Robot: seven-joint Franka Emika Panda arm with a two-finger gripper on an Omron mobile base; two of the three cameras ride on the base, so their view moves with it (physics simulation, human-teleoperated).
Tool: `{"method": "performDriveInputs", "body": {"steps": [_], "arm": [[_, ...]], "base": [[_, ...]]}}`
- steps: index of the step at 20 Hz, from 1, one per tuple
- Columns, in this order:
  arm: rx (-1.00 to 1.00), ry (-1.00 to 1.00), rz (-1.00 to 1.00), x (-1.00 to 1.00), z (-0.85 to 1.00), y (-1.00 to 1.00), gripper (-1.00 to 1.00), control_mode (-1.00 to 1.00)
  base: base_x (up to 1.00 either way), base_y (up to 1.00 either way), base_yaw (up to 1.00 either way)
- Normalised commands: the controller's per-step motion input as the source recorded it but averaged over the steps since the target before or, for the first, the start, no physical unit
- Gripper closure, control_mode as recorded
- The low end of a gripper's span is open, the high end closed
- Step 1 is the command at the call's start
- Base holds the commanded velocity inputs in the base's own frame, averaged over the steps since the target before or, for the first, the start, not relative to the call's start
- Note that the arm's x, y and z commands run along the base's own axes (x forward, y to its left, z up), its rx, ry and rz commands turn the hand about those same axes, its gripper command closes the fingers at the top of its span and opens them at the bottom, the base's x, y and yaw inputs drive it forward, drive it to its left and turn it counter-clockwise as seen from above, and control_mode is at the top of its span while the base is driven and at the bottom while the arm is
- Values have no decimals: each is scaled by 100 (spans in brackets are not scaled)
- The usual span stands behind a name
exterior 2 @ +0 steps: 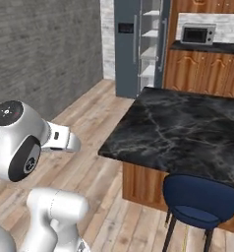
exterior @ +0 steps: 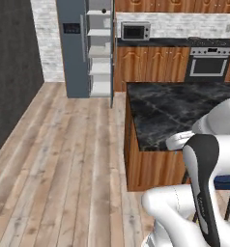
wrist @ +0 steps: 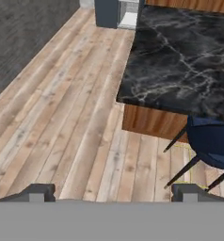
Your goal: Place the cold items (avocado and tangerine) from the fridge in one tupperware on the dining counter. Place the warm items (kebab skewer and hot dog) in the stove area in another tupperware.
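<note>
We face the open fridge (exterior: 95, 48) past the dining counter (exterior 2: 188, 128); its avocado and tangerine are too small to tell. Our gripper (wrist: 114, 192) is spread, empty (we judge both fruit light, round, best pinched mid-body).

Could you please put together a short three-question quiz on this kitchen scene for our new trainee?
1. True or false: the fridge door stands open.
2. What sits beside the dark marble counter? A) blue stool B) trolley C) bin
3. Are the gripper fingers open or shut, and do they hold anything?

Key: 1. True, its shelves show. 2. A. 3. Open, holding nothing.
</note>
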Motion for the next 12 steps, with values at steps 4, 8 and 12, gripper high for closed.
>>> {"method": "performDriveInputs", "body": {"steps": [4,8,12], "arm": [[0,0,0,0,0,0,-100,100],[0,0,0,0,0,0,-100,100],[0,0,0,0,0,0,-100,100]], "base": [[31,100,-3],[60,100,-21],[78,100,-35]]}}
